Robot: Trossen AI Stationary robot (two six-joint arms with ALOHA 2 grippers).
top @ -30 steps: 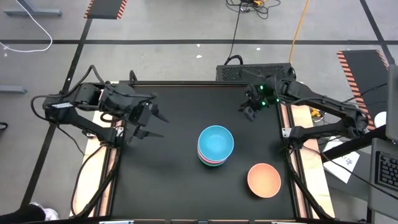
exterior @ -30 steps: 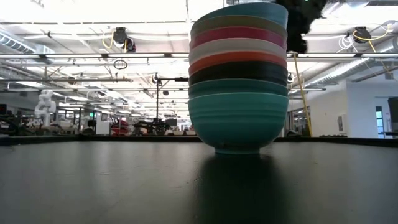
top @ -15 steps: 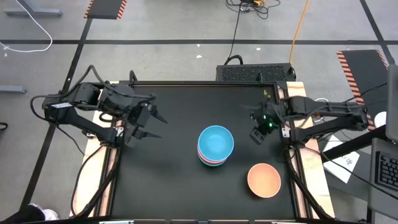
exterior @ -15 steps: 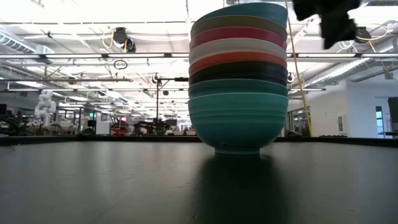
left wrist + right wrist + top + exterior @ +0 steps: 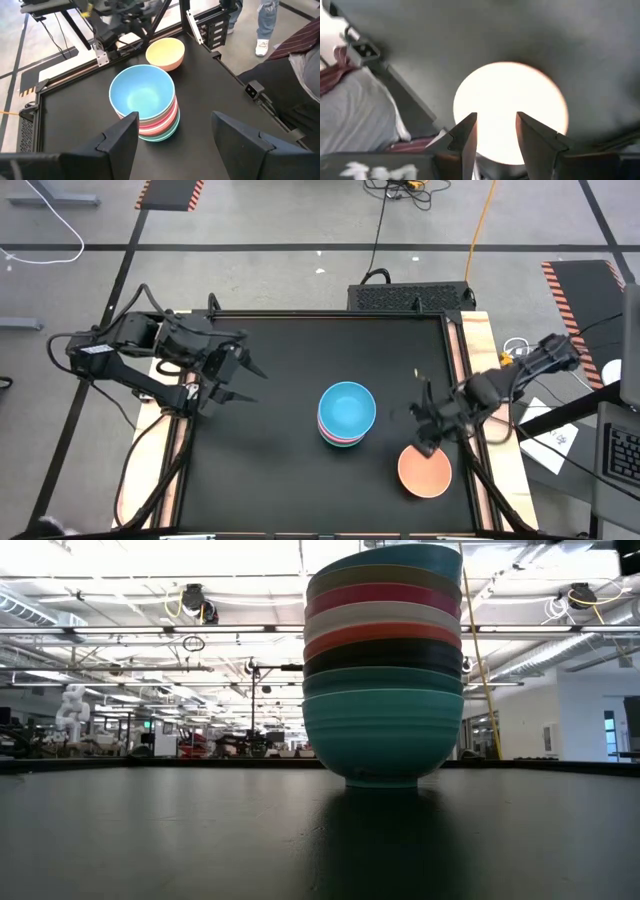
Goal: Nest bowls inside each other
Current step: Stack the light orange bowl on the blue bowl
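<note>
A stack of nested bowls [image 5: 346,416] stands mid-table, blue on top; the low view shows the stack [image 5: 383,660] resting on its turquoise bottom bowl's foot. A lone peach-orange bowl [image 5: 425,470] sits upright near the right front corner, also seen as a bright disc [image 5: 512,107] in the right wrist view and beyond the stack [image 5: 165,53] in the left wrist view. My right gripper [image 5: 428,435] hovers open over that bowl's far-left rim, fingers pointing down. My left gripper [image 5: 245,380] waits open near the table's left side.
Bare black tabletop surrounds the stack. Wooden side rails [image 5: 462,355] run along both table edges. A dark box [image 5: 410,295] sits behind the far edge. A person [image 5: 365,105] stands by the table's near right side.
My right gripper has swung from the table's far right corner toward the near edge, coming down over the peach-orange bowl and turning to point downward. The bowls and my left arm have stayed put.
</note>
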